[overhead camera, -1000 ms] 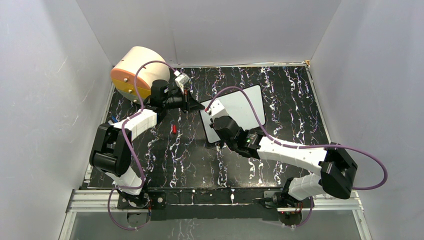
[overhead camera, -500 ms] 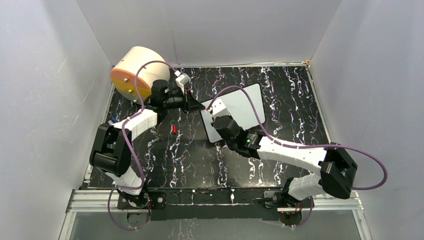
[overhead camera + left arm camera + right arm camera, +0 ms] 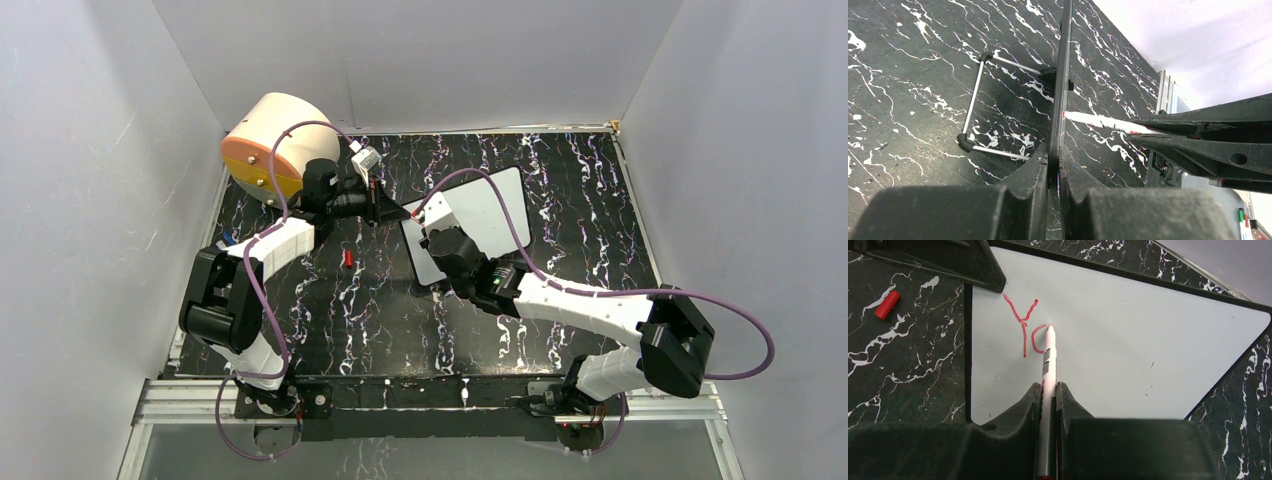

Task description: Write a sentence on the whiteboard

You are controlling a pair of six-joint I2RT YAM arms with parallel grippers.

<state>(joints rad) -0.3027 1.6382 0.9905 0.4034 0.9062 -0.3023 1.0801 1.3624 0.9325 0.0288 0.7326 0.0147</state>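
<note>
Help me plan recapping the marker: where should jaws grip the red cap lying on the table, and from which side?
Grip the red cap across its round sides at mid-length, coming from straight above. It is a short cylinder lying flat on the table, apart from the whiteboard, so both sides look free.

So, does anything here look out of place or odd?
Only the red cap, lying loose on the table left of the whiteboard; it could roll. The red letters by the marker look clean, unsmeared.
</note>
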